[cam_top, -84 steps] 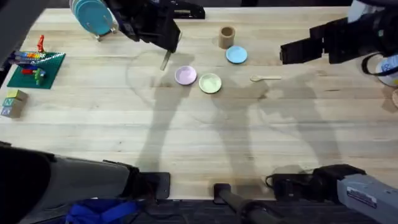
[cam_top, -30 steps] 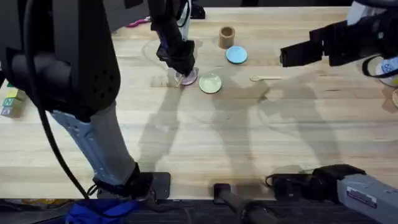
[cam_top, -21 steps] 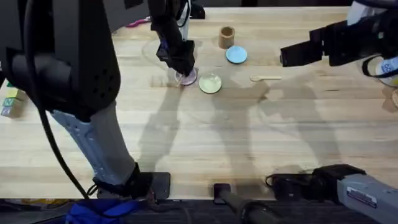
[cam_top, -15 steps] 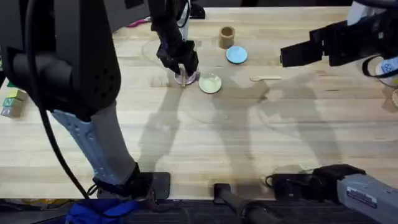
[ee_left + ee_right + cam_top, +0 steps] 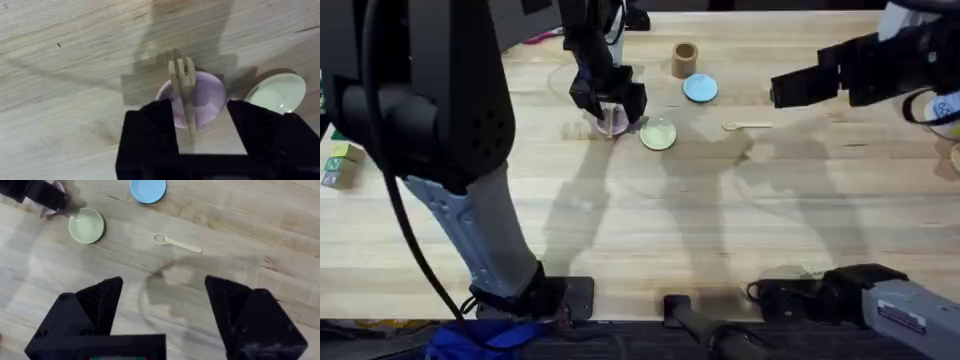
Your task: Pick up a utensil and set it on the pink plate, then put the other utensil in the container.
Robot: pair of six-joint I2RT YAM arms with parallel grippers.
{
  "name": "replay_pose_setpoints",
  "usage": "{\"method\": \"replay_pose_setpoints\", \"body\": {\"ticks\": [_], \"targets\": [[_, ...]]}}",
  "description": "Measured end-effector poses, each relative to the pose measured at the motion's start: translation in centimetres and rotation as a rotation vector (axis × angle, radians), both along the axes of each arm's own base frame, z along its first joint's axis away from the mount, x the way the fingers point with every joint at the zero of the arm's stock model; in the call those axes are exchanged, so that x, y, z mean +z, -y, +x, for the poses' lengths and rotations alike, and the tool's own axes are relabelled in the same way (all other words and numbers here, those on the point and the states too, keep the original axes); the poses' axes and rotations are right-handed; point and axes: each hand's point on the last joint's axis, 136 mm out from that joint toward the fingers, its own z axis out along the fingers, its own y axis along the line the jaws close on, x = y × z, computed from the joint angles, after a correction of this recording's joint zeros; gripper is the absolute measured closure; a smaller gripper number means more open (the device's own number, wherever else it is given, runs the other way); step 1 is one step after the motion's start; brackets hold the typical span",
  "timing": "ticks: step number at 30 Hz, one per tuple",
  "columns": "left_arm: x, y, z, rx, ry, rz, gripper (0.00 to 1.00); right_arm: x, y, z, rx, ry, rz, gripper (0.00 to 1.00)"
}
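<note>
While left tool (image 5: 200, 127) spread, small pale wooden fork (image 5: 183, 85) lies across round pink plate (image 5: 212, 97) | right tool (image 5: 162, 317) spread above tabletop (image 5: 250, 235)

Fork on plate, spoon loose.
We see the fork (image 5: 183, 85) across the pink plate (image 5: 205, 97); spoon (image 5: 176, 242) flat on wood; brown cup (image 5: 685, 58) upright.
</note>
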Motion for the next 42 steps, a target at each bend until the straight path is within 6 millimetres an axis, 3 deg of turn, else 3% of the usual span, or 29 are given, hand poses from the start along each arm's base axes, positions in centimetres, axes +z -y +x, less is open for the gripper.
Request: {"method": "replay_pose_setpoints", "body": {"ticks": [13,17,22,27,34,42], "targets": [[0.3,0.2,0.1,0.011,-0.001,-0.009,0.308,0.0,0.0,0.0,0.0,0.0,0.0,0.003],[1.1,0.2,0.1,0.015,0.0,-0.009,0.165,0.0,0.0,0.0,0.0,0.0,0.0,0.003],[4.6,0.2,0.0,0.019,0.066,-0.027,0.016,0.0,0.0,0.0,0.0,0.0,0.0,0.003],[9.5,-0.2,-0.8,0.021,0.156,-0.044,0.005,0.0,0.0,0.0,0.0,0.0,0.0,0.003],[13.9,-1.3,-2.5,0.028,0.251,-0.03,0.005,0.0,0.0,0.0,0.0,0.0,0.0,0.003],[17.3,-3.1,-7.6,0.038,0.416,-0.051,0.005,0.0,0.0,0.0,0.0,0.0,0.0,0.003]]}}
